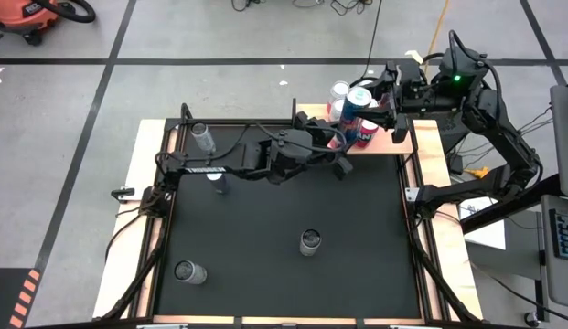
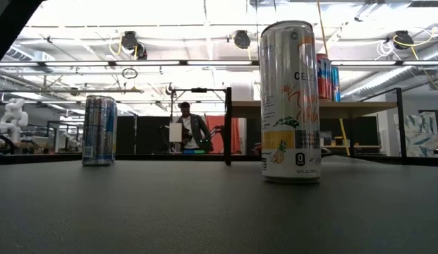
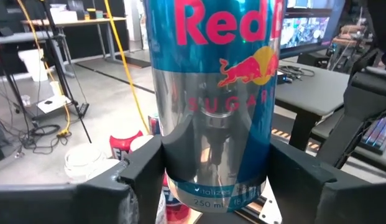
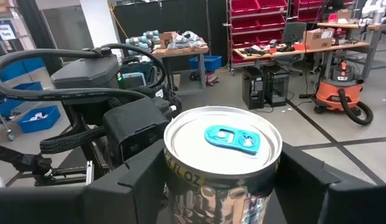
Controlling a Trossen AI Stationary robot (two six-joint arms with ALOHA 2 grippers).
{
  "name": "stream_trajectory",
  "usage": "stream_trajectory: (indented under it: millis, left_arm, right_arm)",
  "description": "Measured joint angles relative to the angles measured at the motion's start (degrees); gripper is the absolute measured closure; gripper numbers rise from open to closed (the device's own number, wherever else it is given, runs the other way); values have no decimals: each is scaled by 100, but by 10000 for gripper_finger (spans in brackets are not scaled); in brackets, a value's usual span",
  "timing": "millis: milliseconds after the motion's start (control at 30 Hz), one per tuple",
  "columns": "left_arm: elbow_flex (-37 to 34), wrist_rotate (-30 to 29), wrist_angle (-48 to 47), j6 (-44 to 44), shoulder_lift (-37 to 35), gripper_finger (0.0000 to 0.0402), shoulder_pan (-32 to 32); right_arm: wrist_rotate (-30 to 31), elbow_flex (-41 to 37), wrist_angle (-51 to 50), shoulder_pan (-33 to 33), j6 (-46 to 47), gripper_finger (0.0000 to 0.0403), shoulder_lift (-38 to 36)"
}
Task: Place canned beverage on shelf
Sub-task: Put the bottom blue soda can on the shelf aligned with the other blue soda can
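The left gripper (image 1: 338,139) reaches across the back of the black mat to the near edge of the shelf (image 1: 404,139), the small light-wood board at the table's far right corner; its two dark fingers (image 3: 138,167) are closed on the lower body of a blue-and-silver Red Bull can (image 3: 212,99), one on each side, holding it upright; in the high view this can (image 1: 340,135) is held up in the air above the shelf, just beside a red-and-blue can (image 1: 367,133) standing on the board. The right gripper (image 1: 364,99) comes in from the right side of the shelf; its fingers (image 4: 127,180) flank the top of the same Red Bull can, one against each side of the upright can; a further silver-topped can (image 1: 339,91) stands at the shelf's back edge. On the mat, well apart from the shelf, stand four more cans: a white patterned can (image 2: 290,102) near the middle (image 1: 310,241), a blue-and-silver can (image 2: 99,131) toward the near left corner (image 1: 187,271), and two at the back left. In the low view a person (image 2: 186,128) stands far off in the room behind the table.
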Motion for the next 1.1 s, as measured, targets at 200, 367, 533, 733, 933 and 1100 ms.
stream_trajectory:
  millis: [200, 367, 533, 733, 933, 1100]
  left_arm:
    - [2, -30, 81, -349, 5, 90, -22]
    - [2, -25, 63, -664, -3, 43, -129]
    - [11, -9, 27, -889, -69, 33, -233]
    - [11, -9, -65, -903, -92, 32, -312]
    - [11, 2, -168, -1075, -94, 32, -406]
    - [11, 411, -165, -1440, -96, 32, -426]
  right_arm:
    - [-51, -11, -104, -97, -16, 175, -75]
    - [-62, -13, -351, -260, -186, 175, -246]
    - [-240, -13, -785, -482, -351, 175, -483]
    - [-648, -13, -1623, -772, -782, 175, -809]
    - [-626, -12, -2482, -1003, -1220, 176, -1112]
    - [-629, -13, -3103, -1064, -1276, 186, -1485]
